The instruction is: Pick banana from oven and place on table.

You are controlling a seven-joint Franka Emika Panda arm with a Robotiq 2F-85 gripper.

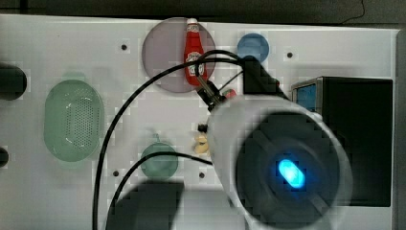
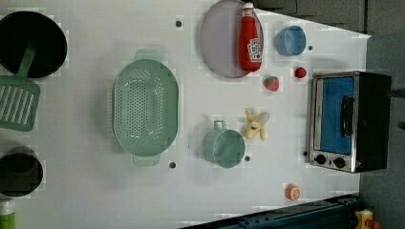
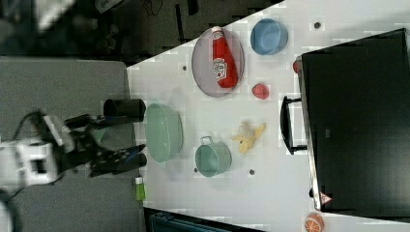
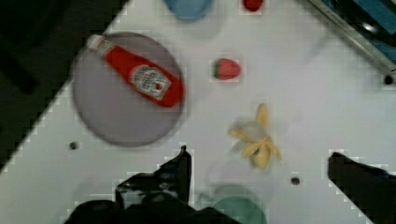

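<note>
The pale yellow banana [image 2: 256, 125] lies on the white table [image 2: 86, 191] with its peel strips splayed, between a green cup [image 2: 224, 148] and the oven [image 2: 344, 121]. The oven stands at the left view's right with its bluish glass door closed. In the wrist view the banana [image 4: 254, 137] rests on the table just ahead of my gripper [image 4: 259, 155]. The gripper is open, with its two dark fingers [image 4: 180, 168] wide apart and nothing held. In the top view my arm [image 1: 282, 163] hangs over the table beside the oven [image 1: 359, 139] and hides most of the banana [image 1: 202, 143].
A green colander [image 2: 145, 107] sits mid-table. A ketchup bottle [image 2: 250, 43] lies on a grey plate [image 2: 217, 40], with a blue bowl [image 2: 290, 40] and a strawberry [image 2: 271, 83] nearby. An orange slice [image 2: 292, 192] lies near the oven. A black pan [image 2: 31, 43] and a spatula [image 2: 16, 102] lie at the left view's left.
</note>
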